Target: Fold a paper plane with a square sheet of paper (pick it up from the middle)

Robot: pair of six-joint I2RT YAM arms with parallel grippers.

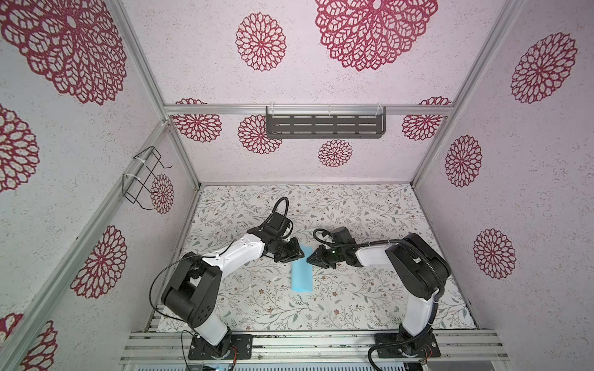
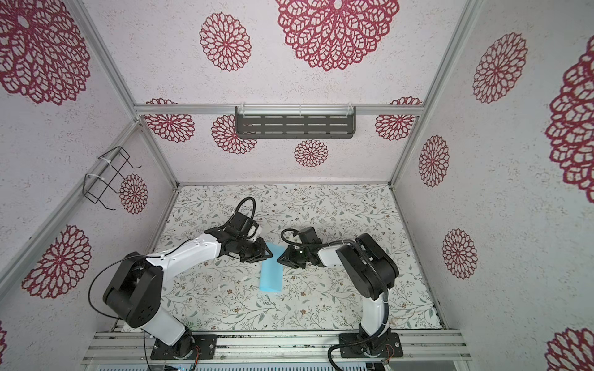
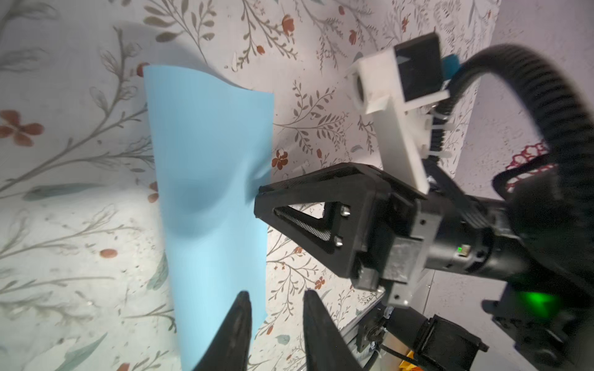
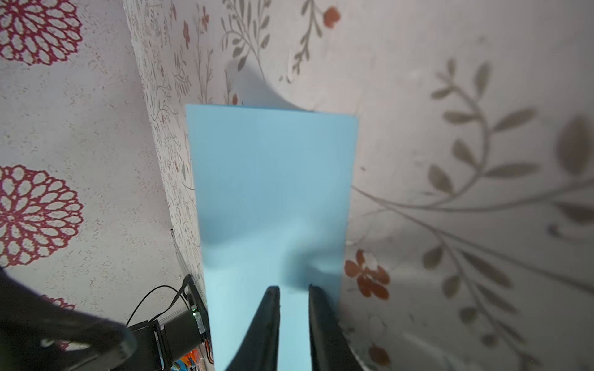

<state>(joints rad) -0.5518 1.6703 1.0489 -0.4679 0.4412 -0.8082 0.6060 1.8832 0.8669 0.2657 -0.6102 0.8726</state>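
**Desk:** Where is the paper?

**Me:** I see the square sheet of paper [image 1: 301,271] as a narrow folded strip. It lies on the table [image 1: 353,289] at mid-frame in both top views.

**Desk:** And the grippers?

**Me:** My left gripper [image 3: 274,294] has its jaws apart, one finger over the strip's edge. My right gripper [image 3: 259,196] touches the edge where the paper puckers. Its jaws are nearly together, but I cannot tell whether they pinch.
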